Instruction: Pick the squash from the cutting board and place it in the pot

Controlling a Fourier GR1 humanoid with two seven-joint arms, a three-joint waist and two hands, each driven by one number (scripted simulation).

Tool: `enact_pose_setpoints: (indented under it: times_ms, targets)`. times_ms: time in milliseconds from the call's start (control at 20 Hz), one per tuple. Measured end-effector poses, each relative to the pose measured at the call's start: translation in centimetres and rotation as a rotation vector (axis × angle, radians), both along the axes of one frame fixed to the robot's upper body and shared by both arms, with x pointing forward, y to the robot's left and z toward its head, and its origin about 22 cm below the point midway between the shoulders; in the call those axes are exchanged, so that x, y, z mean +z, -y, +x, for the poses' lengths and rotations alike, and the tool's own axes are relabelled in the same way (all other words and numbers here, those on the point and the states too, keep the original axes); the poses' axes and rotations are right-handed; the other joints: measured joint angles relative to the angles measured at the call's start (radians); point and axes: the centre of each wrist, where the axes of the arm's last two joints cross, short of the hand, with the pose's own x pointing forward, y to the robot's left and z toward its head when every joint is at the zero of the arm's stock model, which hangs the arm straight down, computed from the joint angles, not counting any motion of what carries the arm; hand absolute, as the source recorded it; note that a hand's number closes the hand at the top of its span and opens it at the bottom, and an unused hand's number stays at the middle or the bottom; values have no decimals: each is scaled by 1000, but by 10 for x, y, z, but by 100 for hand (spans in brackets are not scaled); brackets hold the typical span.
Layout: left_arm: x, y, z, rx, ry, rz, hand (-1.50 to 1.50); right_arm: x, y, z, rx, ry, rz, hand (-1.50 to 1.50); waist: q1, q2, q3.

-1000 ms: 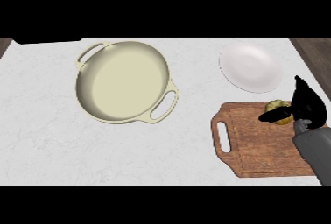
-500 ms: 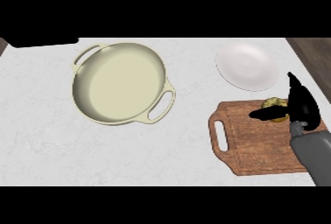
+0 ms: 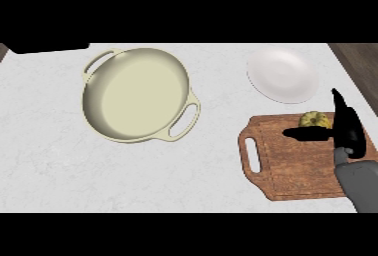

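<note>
A small yellow squash (image 3: 314,119) lies at the far edge of the wooden cutting board (image 3: 288,170) on the right of the counter. My right hand (image 3: 348,131) is over the board's far right corner, open. Its fingers (image 3: 339,105) point straight away from me just right of the squash, and its thumb (image 3: 301,133) reaches left along the squash's near side. I cannot tell whether the hand touches the squash. The cream two-handled pot (image 3: 136,97) stands empty on the left of the counter. My left hand does not show.
A white plate (image 3: 282,75) lies just beyond the cutting board, at the back right. A dark object (image 3: 48,47) sits at the back left corner. The counter's right edge (image 3: 354,60) runs close to the plate and board.
My right hand's thumb has spread out to the left along the squash's near side. The squash, board and pot have stayed where they were.
</note>
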Motion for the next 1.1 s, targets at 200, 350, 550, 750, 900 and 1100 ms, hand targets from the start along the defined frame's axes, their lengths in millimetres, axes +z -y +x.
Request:
enact_pose_setpoints:
  times_ms: [200, 350, 550, 750, 900, 1100]
  targets:
    - [-1, 0, 1, -14, 12, 1, 0, -12, 7, -8, -14, 7, 40, 150, 5, 4, 1]
    - [-1, 0, 2, -25, 18, 5, 0, -23, 13, -16, 25, -16, -5, 150, 12, 7, -1]
    - [-1, 0, 3, -33, 26, 7, 0, -28, 23, -20, 38, 13, -19, 150, 20, 5, -5]
    - [-2, 1, 3, -39, 30, 11, 0, -35, 25, -26, 46, 69, 4, 150, 19, 2, -7]
    - [-2, 0, 4, -48, 35, 12, 0, -40, 26, -30, 59, 110, 1, 150, 23, 2, -9]
    - [-3, -1, 5, -57, 41, 11, 0, -46, 4, -31, 133, 191, 73, 150, 30, 2, -6]
